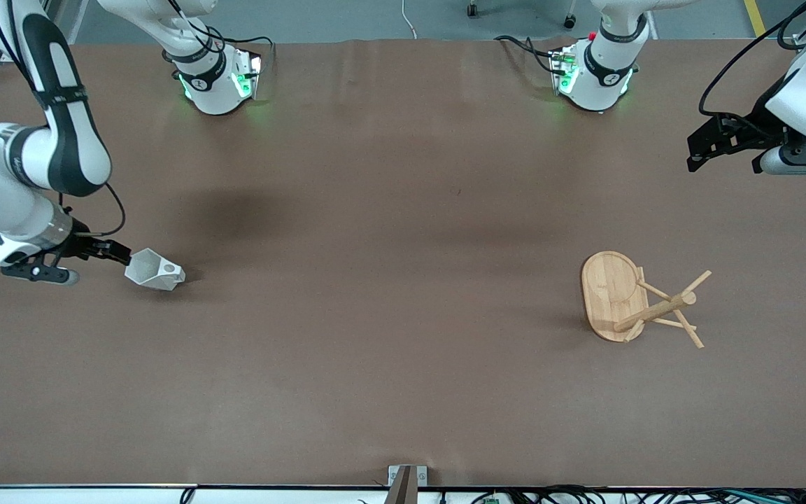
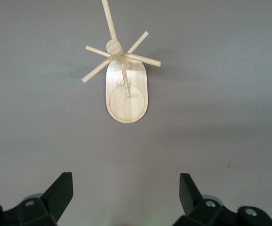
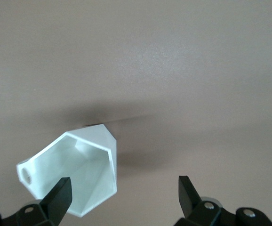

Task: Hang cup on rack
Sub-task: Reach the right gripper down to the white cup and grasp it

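Nearest the front camera stands the rack (image 1: pixel 623 297), on the table (image 1: pixel 389 294) toward the left arm's end, its post and pegs leaning away from the oval base as that view shows them; the cup (image 1: pixel 154 269) stands upright well apart from the rack, toward the right arm's end, at about the same depth; the right gripper (image 1: pixel 109 250) sits right at the cup with its fingers spread and nothing held; the left gripper (image 1: pixel 707 150) hangs above the table's edge at its own end, farther from the camera than the rack, open and waiting.

From the left wrist view the rack (image 2: pixel 126 96) shows from above, pegs fanning off the post, with the open fingers (image 2: pixel 60 193) well short of it; if this arm comes in carelessly, I'd worry a thin peg gets knocked and the light stand tips.

From the right wrist view the cup (image 3: pixel 77 174) stands upright with its polygonal mouth toward the lens and the holed tab at one side; one fingertip (image 3: pixel 60 193) overlaps the rim while the other stands clear over bare table; the jaws look off-centre on the cup, so closing now could catch only a slanted facet and squirt it away or roll it; a skewed grip would also leave the small hole badly angled for a peg.
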{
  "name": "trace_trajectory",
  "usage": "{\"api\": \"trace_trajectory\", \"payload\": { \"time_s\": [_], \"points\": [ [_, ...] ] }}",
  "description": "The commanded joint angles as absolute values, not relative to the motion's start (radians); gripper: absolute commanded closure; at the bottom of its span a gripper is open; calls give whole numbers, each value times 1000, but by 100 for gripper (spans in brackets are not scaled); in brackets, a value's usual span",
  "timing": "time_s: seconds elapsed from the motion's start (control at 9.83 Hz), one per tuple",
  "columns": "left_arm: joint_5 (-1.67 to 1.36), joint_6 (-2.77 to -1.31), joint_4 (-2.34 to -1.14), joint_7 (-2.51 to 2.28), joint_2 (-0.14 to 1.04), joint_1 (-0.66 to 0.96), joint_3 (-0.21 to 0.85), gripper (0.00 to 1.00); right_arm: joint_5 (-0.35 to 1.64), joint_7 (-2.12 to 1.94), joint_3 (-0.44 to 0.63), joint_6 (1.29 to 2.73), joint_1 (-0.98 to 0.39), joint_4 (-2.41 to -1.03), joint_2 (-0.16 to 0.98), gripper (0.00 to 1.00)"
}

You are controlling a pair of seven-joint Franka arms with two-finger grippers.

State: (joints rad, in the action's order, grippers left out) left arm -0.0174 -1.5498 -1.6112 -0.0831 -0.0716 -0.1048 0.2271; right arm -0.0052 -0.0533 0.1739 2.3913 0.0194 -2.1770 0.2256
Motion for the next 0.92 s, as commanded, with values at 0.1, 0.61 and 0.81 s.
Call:
{"api": "trace_trajectory", "payload": {
  "time_s": [0.1,0.61,0.81],
  "points": [
    [-34,-1526,-1614,-75,-49,-103,229,0,-11,-58,163,2479,26,-2189,299,0],
    [-60,-1488,-1618,-89,-51,-97,230,0,69,-71,163,2503,23,-2184,330,30],
    [-84,-1491,-1615,-101,-49,-97,230,0,71,-84,163,2505,26,-2181,339,53]
  ]
}}
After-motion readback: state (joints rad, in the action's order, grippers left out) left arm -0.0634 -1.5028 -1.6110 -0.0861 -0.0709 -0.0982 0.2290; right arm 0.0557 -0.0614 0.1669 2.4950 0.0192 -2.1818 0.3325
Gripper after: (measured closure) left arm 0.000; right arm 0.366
